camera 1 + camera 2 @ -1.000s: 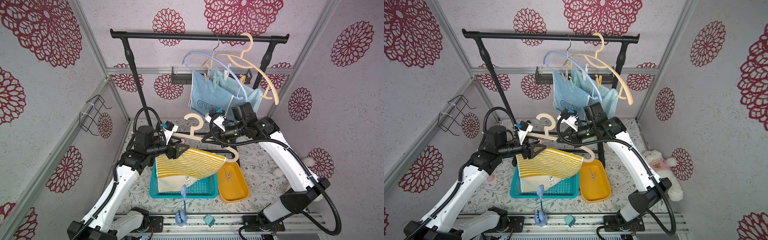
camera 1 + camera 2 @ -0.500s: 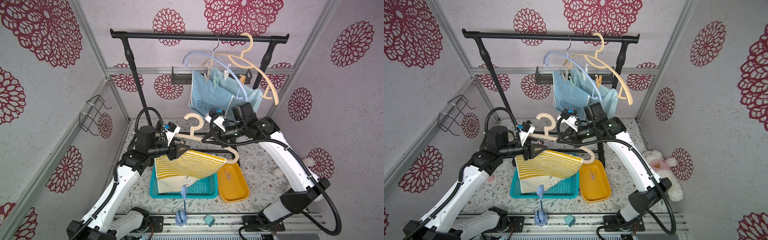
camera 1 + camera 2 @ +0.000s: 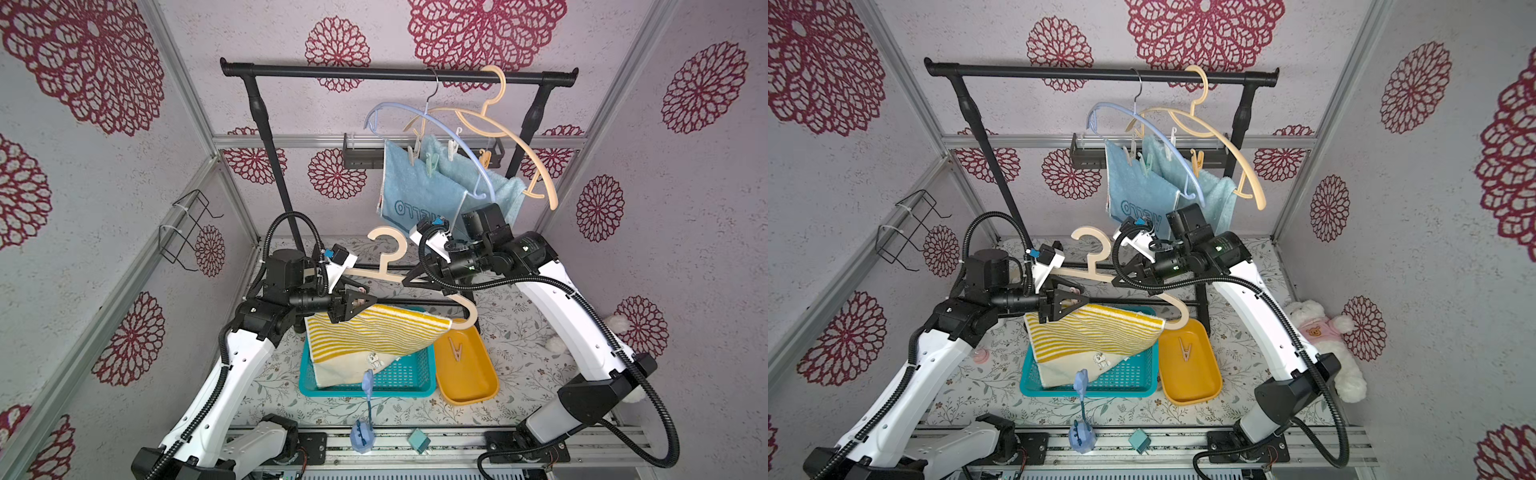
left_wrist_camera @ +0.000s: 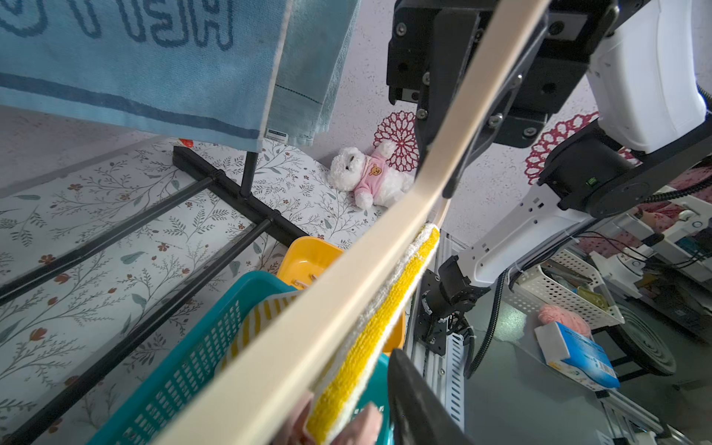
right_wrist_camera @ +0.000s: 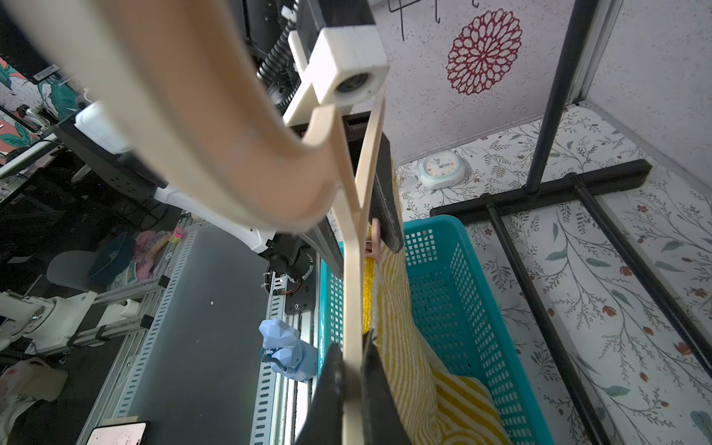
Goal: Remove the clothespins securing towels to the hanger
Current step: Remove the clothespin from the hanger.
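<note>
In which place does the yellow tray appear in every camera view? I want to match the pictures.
Top view: yellow tray low in the picture, just right of the teal basket.
Top view: same place, right of the basket.
Left wrist: one corner shows beyond the basket.
Right wrist: not in it.
Shared landmark: the teal basket, in all four.

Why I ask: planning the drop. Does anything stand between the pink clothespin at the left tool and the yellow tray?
Yes: the striped towel, draped on the beige hanger, spans the way from pink clothespin to yellow tray.
</note>
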